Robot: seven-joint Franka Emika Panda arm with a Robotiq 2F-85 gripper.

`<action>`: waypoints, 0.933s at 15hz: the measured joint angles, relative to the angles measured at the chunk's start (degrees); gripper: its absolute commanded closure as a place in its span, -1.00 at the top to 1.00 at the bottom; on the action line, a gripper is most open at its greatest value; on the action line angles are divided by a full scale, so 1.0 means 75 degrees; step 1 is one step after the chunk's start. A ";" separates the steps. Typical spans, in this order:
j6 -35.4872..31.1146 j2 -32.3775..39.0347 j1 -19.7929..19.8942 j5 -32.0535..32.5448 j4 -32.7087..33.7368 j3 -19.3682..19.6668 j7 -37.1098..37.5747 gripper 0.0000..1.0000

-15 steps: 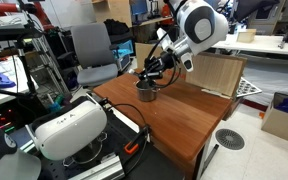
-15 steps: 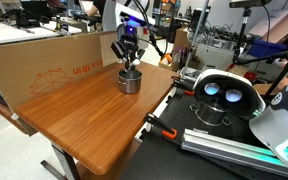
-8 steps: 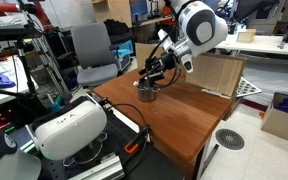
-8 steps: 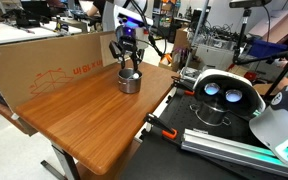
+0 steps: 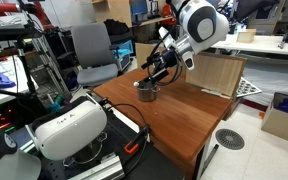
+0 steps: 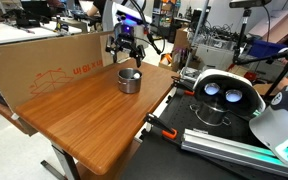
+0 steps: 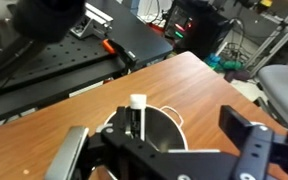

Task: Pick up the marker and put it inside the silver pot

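Note:
The silver pot stands on the brown wooden table near its far end. In the wrist view the marker lies inside the pot, dark with its white end leaning up at the rim. My gripper hangs a little above the pot, open, with nothing between its fingers. In both exterior views the marker's white end can be seen in the pot.
A brown cardboard box stands along the table's edge behind the pot. A white headset sits beyond the table's other end, with an orange-tipped black clamp nearby. An office chair stands behind.
The gripper was shut over the pot; it has opened and let go of the marker inside the pot.

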State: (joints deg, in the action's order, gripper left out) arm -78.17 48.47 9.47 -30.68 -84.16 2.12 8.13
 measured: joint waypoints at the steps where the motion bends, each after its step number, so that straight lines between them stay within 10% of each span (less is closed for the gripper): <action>1: -0.0001 -0.0023 -0.0013 0.0006 0.0007 0.0000 -0.0003 1.00; 14: -0.1276 -0.1978 -0.0584 0.0625 -0.1229 0.0000 -0.0194 1.00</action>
State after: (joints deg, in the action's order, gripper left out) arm -87.74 33.64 5.09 -25.99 -93.38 2.12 6.68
